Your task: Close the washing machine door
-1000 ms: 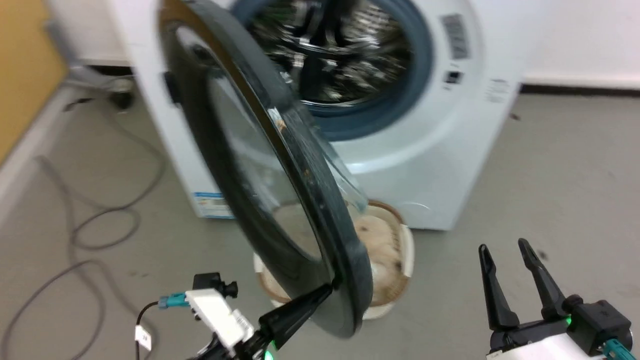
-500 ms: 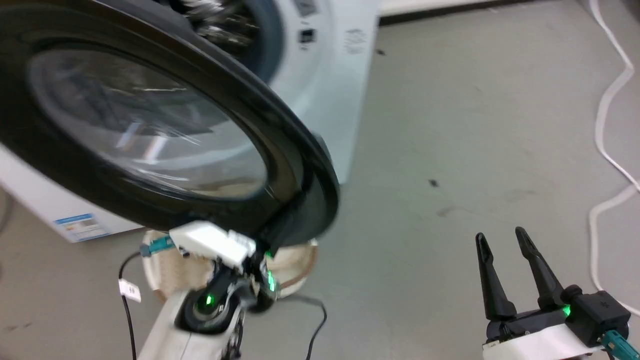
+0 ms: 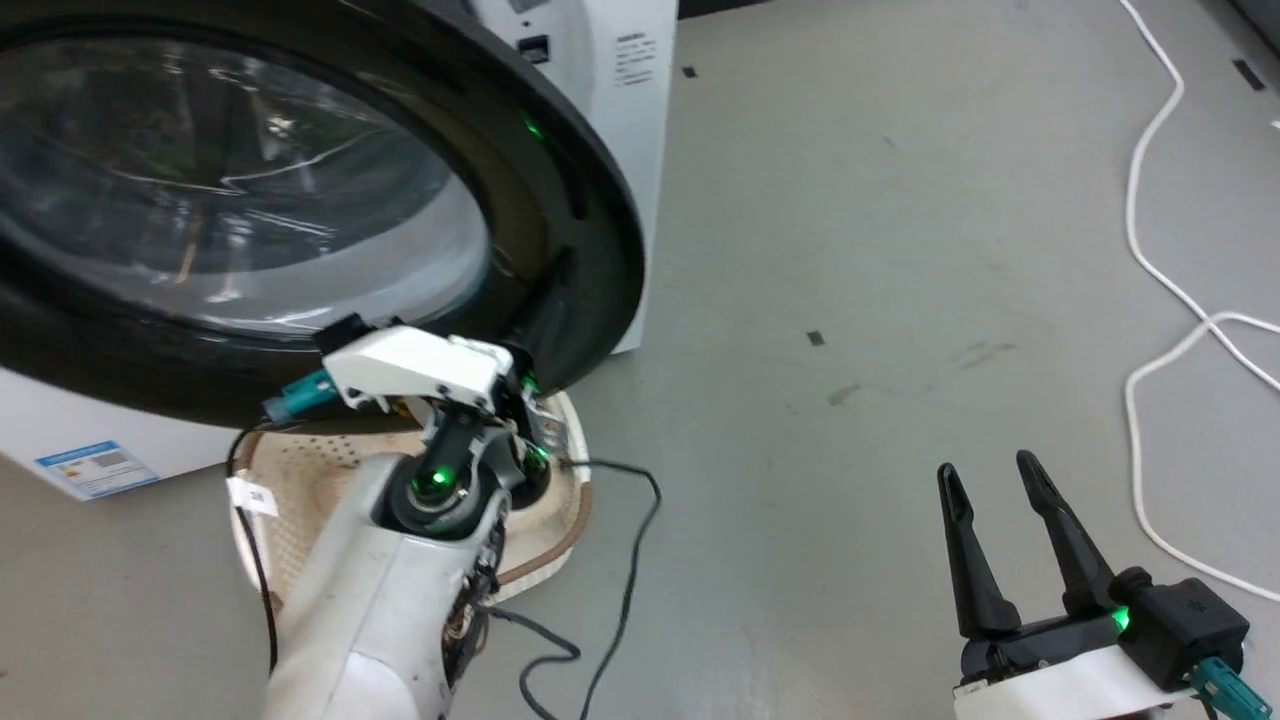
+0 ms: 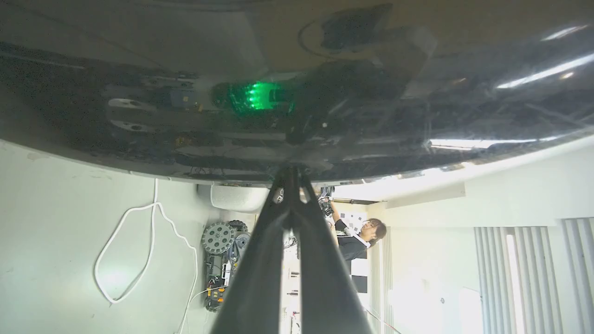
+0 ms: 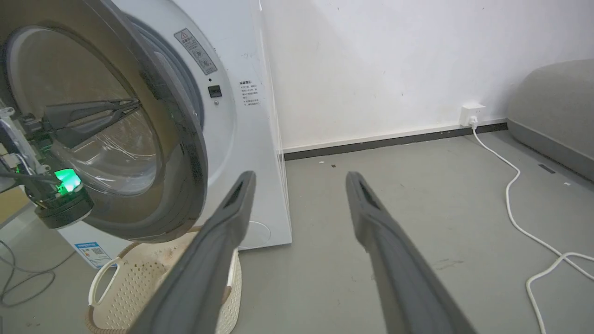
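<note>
Heavy, rigid washing machine door (image 3: 592,175), glossy and slippery, glass centre fragile: push on its black right rim. The left gripper (image 4: 290,175) is pinched together with its tips against the rim; the right gripper (image 3: 985,466) is spread and empty.

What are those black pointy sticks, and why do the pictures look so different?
They are a robot's fingers: each of its two arms ends in a gripper. One picture comes from a camera on its head, the other two from cameras on its wrists. The left gripper, fingers shut together, rests its tips on the round washing machine door, which stands ajar from the white washing machine. The right gripper is open and holds nothing. A laundry basket sits on the floor under the door.
</note>
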{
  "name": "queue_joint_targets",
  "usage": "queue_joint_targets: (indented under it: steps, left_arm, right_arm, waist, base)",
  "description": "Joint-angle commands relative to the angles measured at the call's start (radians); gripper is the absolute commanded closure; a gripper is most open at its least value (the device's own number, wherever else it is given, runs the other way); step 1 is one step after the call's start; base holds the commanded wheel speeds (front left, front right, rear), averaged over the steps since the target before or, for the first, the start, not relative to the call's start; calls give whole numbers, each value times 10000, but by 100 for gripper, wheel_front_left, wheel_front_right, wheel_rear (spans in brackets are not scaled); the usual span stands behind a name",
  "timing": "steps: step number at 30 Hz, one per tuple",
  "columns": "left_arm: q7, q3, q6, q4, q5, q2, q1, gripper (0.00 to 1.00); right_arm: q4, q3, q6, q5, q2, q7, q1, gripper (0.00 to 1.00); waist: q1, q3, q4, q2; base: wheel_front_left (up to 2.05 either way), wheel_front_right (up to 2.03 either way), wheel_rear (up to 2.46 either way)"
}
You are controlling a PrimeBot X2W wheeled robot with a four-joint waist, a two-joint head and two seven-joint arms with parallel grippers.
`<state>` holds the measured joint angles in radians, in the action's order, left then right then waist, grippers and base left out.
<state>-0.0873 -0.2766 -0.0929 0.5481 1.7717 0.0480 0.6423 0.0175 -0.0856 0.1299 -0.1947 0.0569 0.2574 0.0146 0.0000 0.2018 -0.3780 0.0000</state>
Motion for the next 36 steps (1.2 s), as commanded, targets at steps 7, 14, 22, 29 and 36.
queue_joint_targets:
  steps: [7, 14, 22, 29, 36]
  left_arm:
    - [-256, -1337, -333, 72, -1344, 349, -693, 100]
    - [1010, -2842, -371, -1002, -4041, 1456, -1968, 100]
    - [3281, -3422, 139, -2558, -7658, 3402, -2778, 100]
    - [3487, -1360, 1576, -4482, -10689, 3306, -4441, 100]
    - [3489, -690, 1800, -4984, -13072, 2670, -6236, 0]
  right_arm:
    - [71, 73, 8, 58, -62, 43, 112, 0]
    - [80, 170, 8, 131, 15, 43, 312, 0]
    - [83, 256, 8, 142, 117, 43, 585, 0]
    - [110, 246, 8, 112, 184, 43, 774, 0]
    - [-101, 86, 8, 30, 305, 43, 815, 0]
  waist:
    - [0, -663, 1188, 0]
    - [0, -1280, 2450, 0]
    - [0, -1812, 3678, 0]
    - [0, -2025, 4323, 0]
    - [0, -2040, 4499, 0]
  base:
    - [0, 0, 0]
    - [0, 0, 0]
    - [0, 0, 0]
    - [0, 0, 0]
    - [0, 0, 0]
